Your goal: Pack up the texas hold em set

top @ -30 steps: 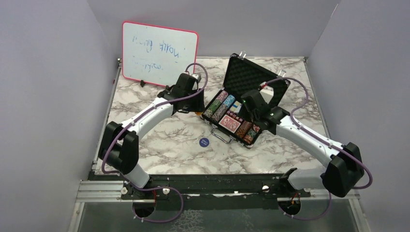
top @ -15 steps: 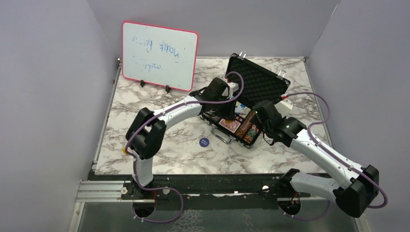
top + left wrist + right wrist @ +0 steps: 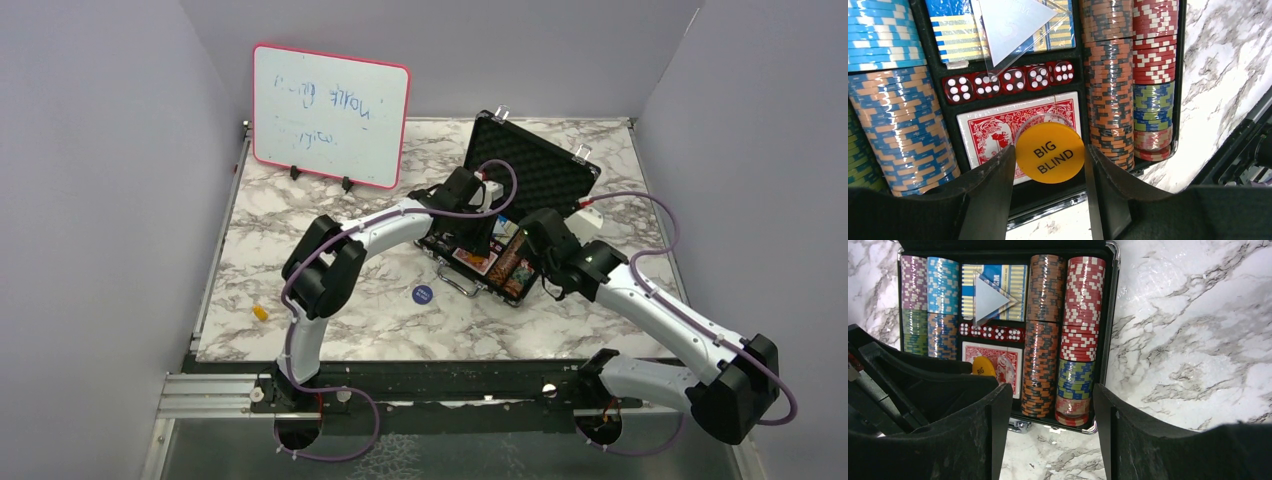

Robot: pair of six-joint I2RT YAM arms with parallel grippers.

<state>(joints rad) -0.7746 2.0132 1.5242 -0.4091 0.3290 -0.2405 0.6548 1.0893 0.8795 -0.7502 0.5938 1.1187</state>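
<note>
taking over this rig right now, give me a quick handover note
Left tool: shut on the orange button, over the red-backed cards in the case.
Right tool: open, empty, above the chips.
Done: chips, dice and cards sit in their slots.
Left: release the orange button into the case, fetch the blue button from the table in front of the case, close the lid.

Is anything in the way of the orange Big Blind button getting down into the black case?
Nothing that I can see. The left gripper holds the round orange BIG BLIND button above the red-backed cards in the open black hard case, and nothing shows between them. The right gripper hangs open at the case's near edge.
</note>
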